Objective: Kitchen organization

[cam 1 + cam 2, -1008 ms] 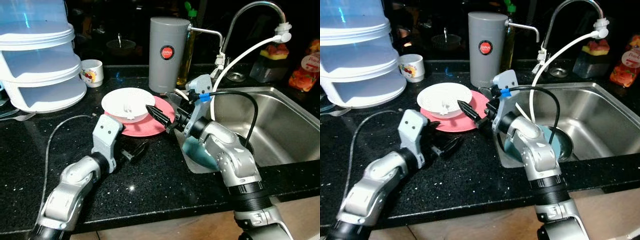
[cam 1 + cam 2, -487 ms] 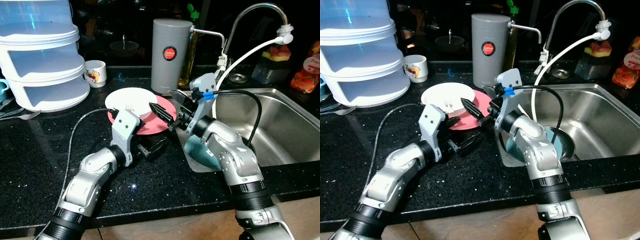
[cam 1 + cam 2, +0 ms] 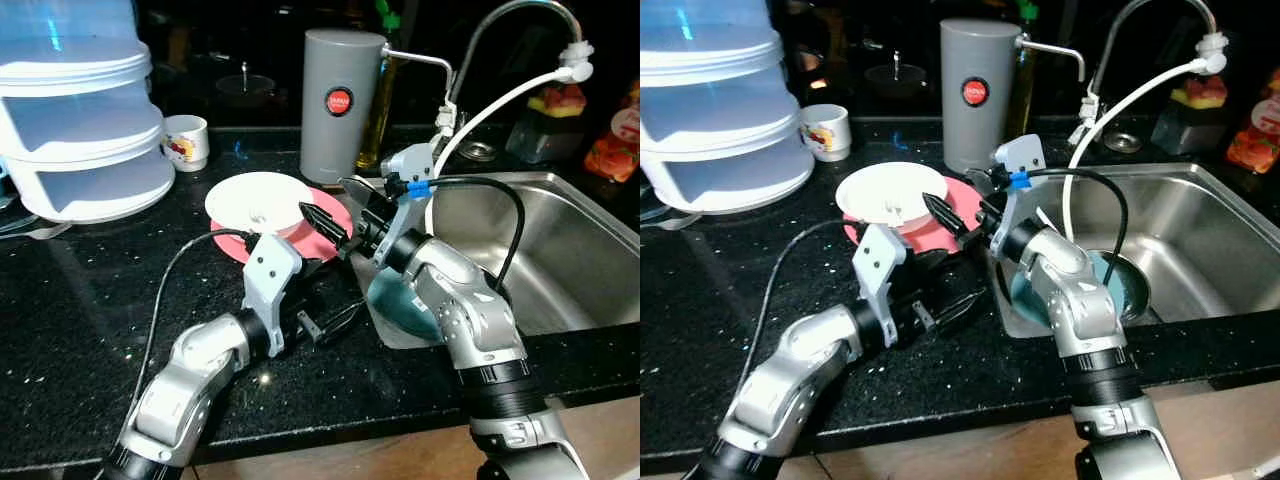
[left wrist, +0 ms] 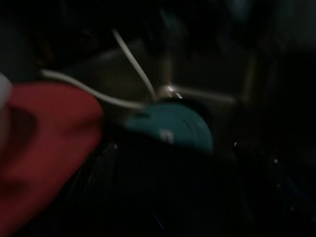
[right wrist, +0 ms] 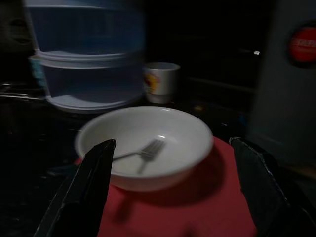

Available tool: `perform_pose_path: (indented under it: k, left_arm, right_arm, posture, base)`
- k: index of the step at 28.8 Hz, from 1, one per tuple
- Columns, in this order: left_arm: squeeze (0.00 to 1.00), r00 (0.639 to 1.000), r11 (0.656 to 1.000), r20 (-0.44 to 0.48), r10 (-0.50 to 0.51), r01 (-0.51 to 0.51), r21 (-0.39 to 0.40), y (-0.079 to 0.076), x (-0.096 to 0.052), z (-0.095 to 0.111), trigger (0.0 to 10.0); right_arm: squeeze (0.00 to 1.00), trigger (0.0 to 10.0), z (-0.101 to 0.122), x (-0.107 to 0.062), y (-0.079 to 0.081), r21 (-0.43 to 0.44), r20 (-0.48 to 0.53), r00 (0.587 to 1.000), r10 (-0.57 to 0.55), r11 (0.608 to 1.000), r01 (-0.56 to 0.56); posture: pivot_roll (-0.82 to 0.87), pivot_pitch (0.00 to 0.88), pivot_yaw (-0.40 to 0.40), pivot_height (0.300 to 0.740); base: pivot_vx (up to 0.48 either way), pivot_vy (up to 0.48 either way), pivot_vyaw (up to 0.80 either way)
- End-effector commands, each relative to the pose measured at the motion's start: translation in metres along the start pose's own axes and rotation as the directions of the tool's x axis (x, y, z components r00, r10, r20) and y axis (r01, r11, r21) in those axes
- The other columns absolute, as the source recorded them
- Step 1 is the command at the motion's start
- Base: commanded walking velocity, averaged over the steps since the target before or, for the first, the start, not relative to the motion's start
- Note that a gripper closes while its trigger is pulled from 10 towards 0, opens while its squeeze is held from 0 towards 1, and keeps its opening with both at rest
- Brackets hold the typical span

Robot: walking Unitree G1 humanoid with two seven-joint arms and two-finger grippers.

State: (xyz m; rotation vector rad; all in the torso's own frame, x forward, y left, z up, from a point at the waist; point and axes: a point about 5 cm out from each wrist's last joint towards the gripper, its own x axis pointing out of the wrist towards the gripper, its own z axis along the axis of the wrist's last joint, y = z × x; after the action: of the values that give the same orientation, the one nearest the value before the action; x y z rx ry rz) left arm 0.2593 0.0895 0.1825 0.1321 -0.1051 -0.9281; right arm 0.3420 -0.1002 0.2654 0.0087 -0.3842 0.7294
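Note:
A white bowl (image 3: 258, 200) with a fork (image 5: 148, 148) in it sits on a red plate (image 3: 322, 235) on the black counter. My right gripper (image 3: 340, 208) hovers open over the red plate's right edge, pointing at the bowl with nothing between its fingers (image 5: 84, 192). My left gripper (image 3: 330, 318) lies low over the counter in front of the red plate, pointing toward the sink. A teal dish (image 3: 400, 305) leans in the sink's near left corner, under my right forearm. The dark left wrist view shows that teal dish (image 4: 173, 126) and the red plate (image 4: 44, 143).
A grey canister (image 3: 340, 105) stands behind the plate. A small mug (image 3: 185, 142) and stacked plastic containers (image 3: 80, 130) are at the back left. The steel sink (image 3: 560, 250), faucet (image 3: 500, 30) and white hose (image 3: 500, 110) are on the right. A cable (image 3: 165, 290) trails from the left arm.
My left arm has slid right along the counter, from beside the red plate's left side to in front of it, nearer the sink. The right gripper has stayed over the plate's edge.

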Motion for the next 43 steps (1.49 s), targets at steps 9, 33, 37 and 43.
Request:
perform_pose_path:
  k: [9,33,37,43]
  left_arm:
    - [0.00,0.977,0.988,-0.148,0.152,-0.149,0.029,0.001,-0.032,-0.016,10.0]
    - [0.00,0.916,0.914,-0.037,0.399,-0.395,0.087,0.029,-0.075,0.014,10.0]
    - [0.00,0.866,0.868,-0.079,0.493,-0.485,0.104,0.040,-0.088,0.007,10.0]
    - [0.00,0.811,0.826,-0.158,0.564,-0.552,0.113,0.048,-0.111,-0.014,10.0]
  right_arm:
    - [0.00,10.0,0.005,0.003,0.003,0.059,0.042,0.999,0.025,0.998,-0.028]
    - [0.00,10.0,0.010,0.002,0.017,0.111,0.085,0.986,0.146,0.982,-0.155]
    - [0.00,10.0,0.009,0.002,0.024,0.104,0.086,0.979,0.183,0.976,-0.192]
    - [1.00,10.0,0.002,0.004,0.039,0.069,0.059,0.965,0.255,0.963,-0.259]
  posture:
    - [0.01,0.055,-0.041,0.740]
    - [0.02,0.055,-0.039,0.740]
    - [0.02,0.055,-0.039,0.740]
    - [0.02,0.051,-0.040,0.740]
  base:
    - [0.000,0.000,0.00]
    - [0.000,0.000,0.00]
    - [0.000,0.000,0.00]
    - [0.000,0.000,0.00]
